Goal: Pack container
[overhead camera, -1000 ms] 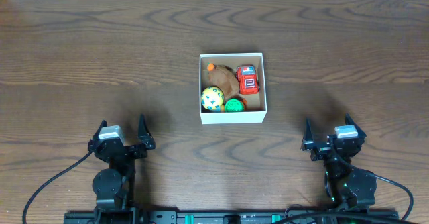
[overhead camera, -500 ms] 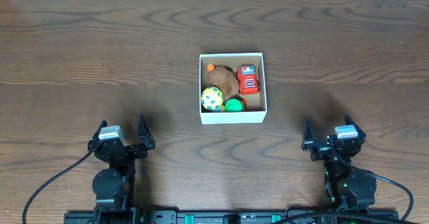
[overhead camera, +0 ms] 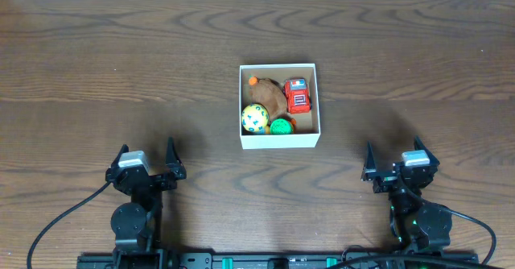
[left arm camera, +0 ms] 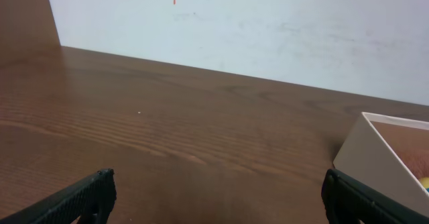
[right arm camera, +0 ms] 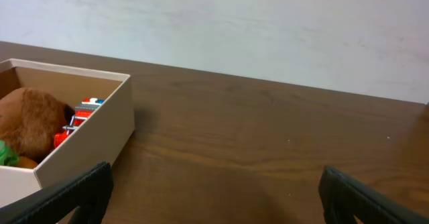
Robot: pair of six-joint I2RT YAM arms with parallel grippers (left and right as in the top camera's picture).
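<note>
- Left end effector (overhead camera: 146, 153) and right end effector (overhead camera: 395, 156): both spread wide, holding nothing, well above the table (overhead camera: 121, 60).
- Container (overhead camera: 279, 141): ahead and between them, forward-right of the left one, forward-left of the right one, well apart from both.
- Inside: red toy truck (overhead camera: 298, 96), yellow-green ball (overhead camera: 255, 117), green toy (overhead camera: 281, 126) and brown plush (overhead camera: 272, 100), crowded together.
- Risk (judged): another reach with fingers this wide could clip a white wall and slide or tip the light box. Pressing the crowded toys could pop one out.
</note>
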